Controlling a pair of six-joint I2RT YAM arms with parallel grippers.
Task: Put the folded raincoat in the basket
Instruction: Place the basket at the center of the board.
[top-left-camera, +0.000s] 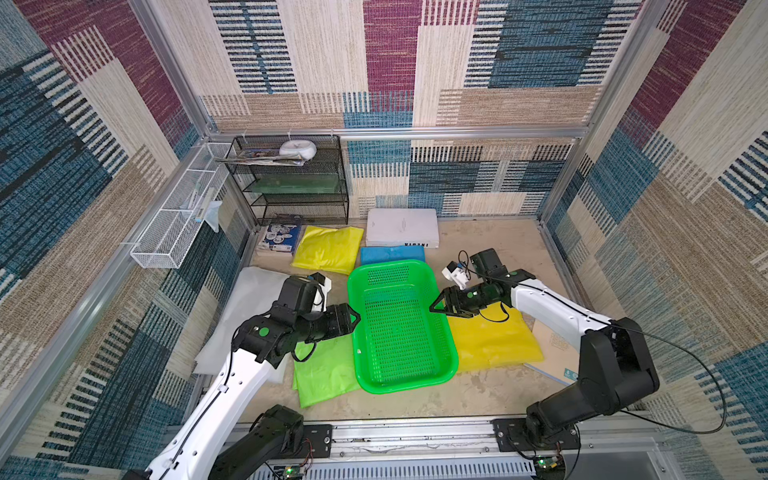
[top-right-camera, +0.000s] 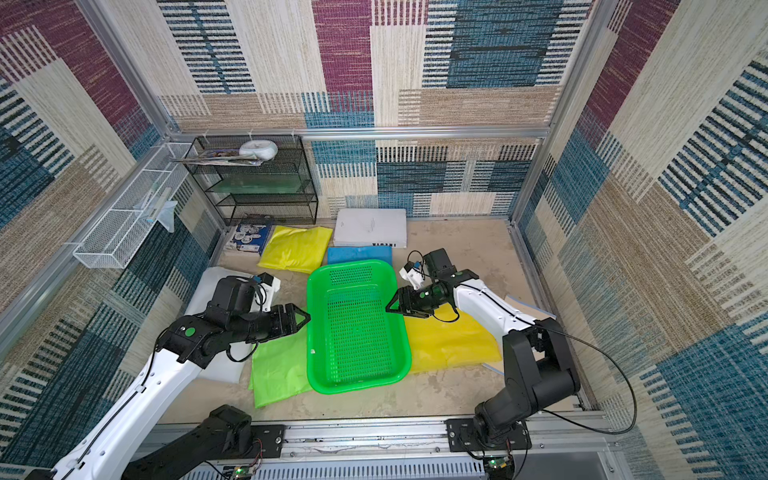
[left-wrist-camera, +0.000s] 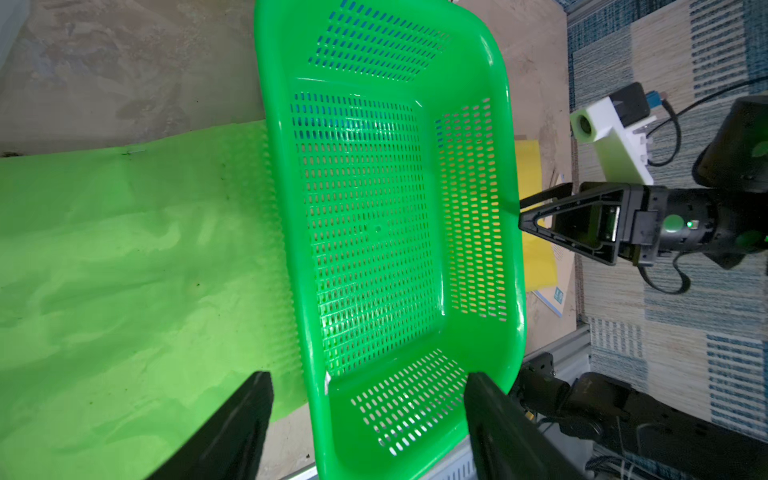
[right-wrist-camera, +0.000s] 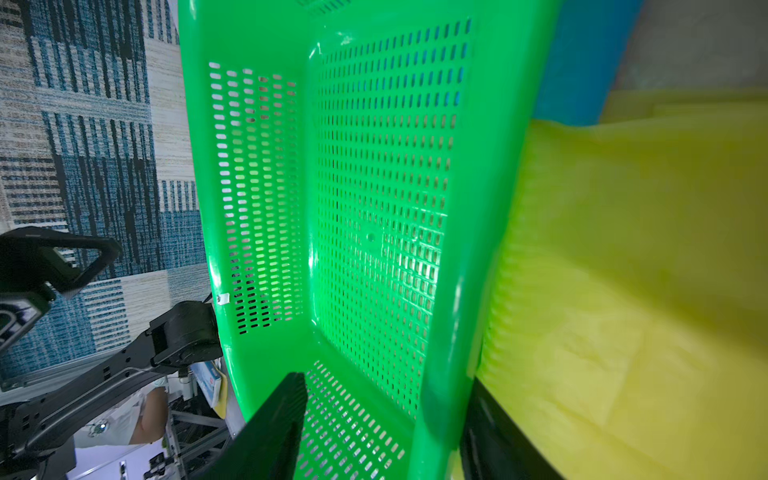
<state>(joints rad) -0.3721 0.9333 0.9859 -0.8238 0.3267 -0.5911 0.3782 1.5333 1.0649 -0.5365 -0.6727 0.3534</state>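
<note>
Basket (top-left-camera: 403, 384) on desk (top-left-camera: 415, 405), lying partly over lime raincoat (top-left-camera: 324, 374) and yellow raincoat (top-left-camera: 494, 345), both outside it. Left pincer (top-left-camera: 357, 319) wide, at left rim. Right pincer (top-left-camera: 433, 307) spread astride right rim, not clamped.

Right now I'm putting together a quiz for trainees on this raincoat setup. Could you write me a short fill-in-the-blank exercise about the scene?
1. The green basket is ___ inside.
2. The folded raincoat at the basket's far end is coloured ___.
3. The light green raincoat lies on the ___ arm's side of the basket.
4. The left hand has its jaws ___.

Missing words: empty; blue; left; open.
</note>
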